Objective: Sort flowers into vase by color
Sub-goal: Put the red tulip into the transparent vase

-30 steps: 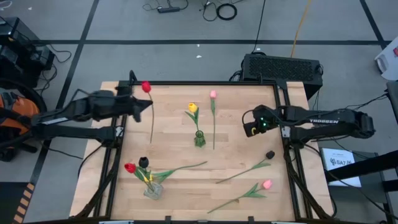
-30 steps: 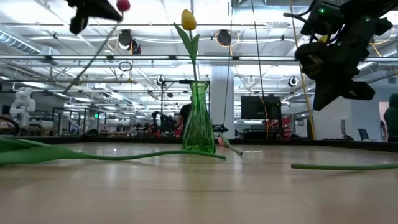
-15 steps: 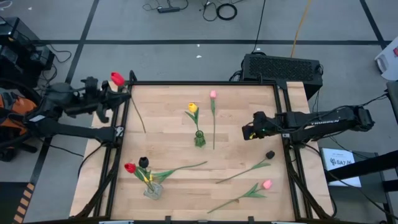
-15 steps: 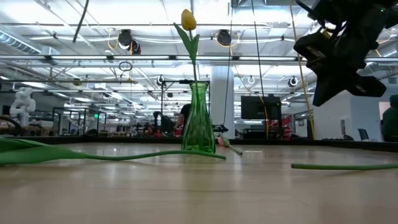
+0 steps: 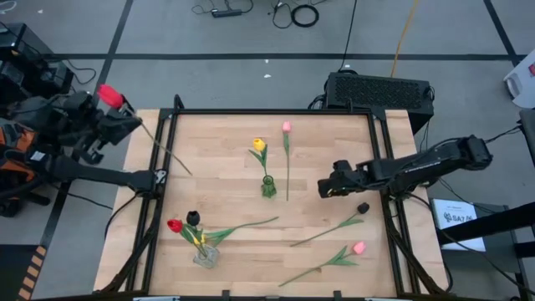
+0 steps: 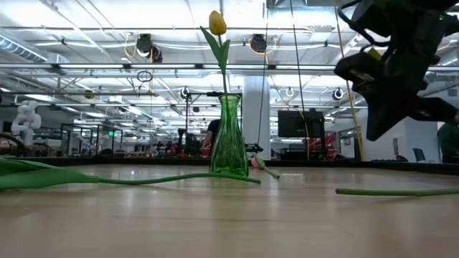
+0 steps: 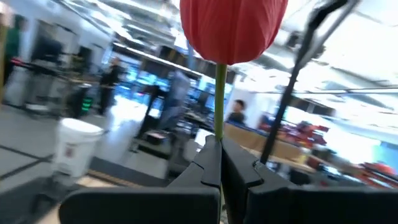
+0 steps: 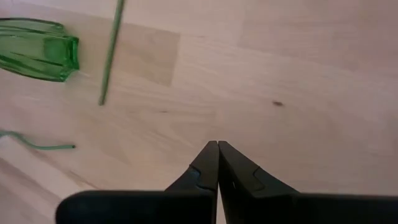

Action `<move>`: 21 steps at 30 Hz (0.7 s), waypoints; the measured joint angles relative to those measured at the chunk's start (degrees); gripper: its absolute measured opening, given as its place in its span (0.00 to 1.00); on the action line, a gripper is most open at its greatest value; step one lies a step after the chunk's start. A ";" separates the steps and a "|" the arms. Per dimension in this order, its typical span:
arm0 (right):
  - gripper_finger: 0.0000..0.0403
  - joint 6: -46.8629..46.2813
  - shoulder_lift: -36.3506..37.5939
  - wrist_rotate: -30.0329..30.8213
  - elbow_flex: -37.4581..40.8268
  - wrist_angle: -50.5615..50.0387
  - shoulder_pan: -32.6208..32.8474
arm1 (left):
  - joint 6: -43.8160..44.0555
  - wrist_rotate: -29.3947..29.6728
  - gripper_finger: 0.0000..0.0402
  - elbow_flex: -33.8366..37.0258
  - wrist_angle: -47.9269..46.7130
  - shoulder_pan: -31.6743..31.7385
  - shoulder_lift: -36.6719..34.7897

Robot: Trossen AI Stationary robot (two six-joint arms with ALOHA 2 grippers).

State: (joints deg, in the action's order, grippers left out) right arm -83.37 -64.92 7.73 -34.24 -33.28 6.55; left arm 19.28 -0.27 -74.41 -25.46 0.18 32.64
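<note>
A white label with printed lettering can be seen beyond the table's right side now. The left claw (image 5: pixel 117 117) sits beyond the table's (image 5: pixel 334 134) left rim, out over the floor, pinching the stem of a red tulip (image 5: pixel 109 94) whose thin stalk slants back across the rim onto the wood. In the left wrist view the fingers (image 7: pixel 208 165) are pressed on the stem just under the red head (image 7: pixel 233 28). The right claw (image 5: pixel 324 188) hangs over the right-centre of the table with its fingers (image 8: pixel 205 165) pressed together, holding nothing, above bare wood. Just beside it lies a black tulip (image 5: pixel 363 207), and a pink tulip (image 5: pixel 359 247) lies nearer the front edge. A green vase (image 5: pixel 268 186) at the centre holds a yellow tulip (image 5: pixel 259 145); another pink tulip (image 5: pixel 287 127) lies beside it. A clear vase (image 5: pixel 204 255) near the front-left corner holds red, black and yellow heads. The back-left and back-right stretches of wood are open.
</note>
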 joint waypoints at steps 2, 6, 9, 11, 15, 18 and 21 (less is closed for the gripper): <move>0.00 0.02 -2.04 -0.09 0.00 3.50 0.28 | 2.12 -2.45 0.00 -0.42 0.03 -0.01 0.84; 0.00 1.12 -5.42 -0.18 0.00 9.41 0.32 | 4.40 -8.36 0.00 -1.61 5.70 0.01 2.94; 0.00 0.83 -7.11 -0.20 0.00 11.25 0.32 | 5.58 -13.59 0.00 -3.28 9.22 -0.04 5.23; 0.00 -0.01 -7.83 -0.22 0.00 11.34 0.32 | 5.92 -15.27 0.00 -4.12 9.03 -0.37 7.02; 0.00 -0.05 -8.64 -0.27 0.00 11.28 0.32 | 6.80 -16.64 0.00 -5.05 9.03 -2.72 10.15; 0.00 -0.20 -8.79 -0.29 0.00 11.28 0.32 | 6.85 -16.45 0.00 -5.21 9.28 -6.00 12.28; 0.00 -1.08 -8.77 -0.30 0.00 11.35 0.32 | 4.76 -14.21 0.00 -5.19 10.35 -10.52 14.92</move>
State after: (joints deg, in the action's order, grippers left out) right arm -84.45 -73.69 7.43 -34.24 -21.93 6.87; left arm 24.05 -14.48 -79.59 -15.11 -10.35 47.56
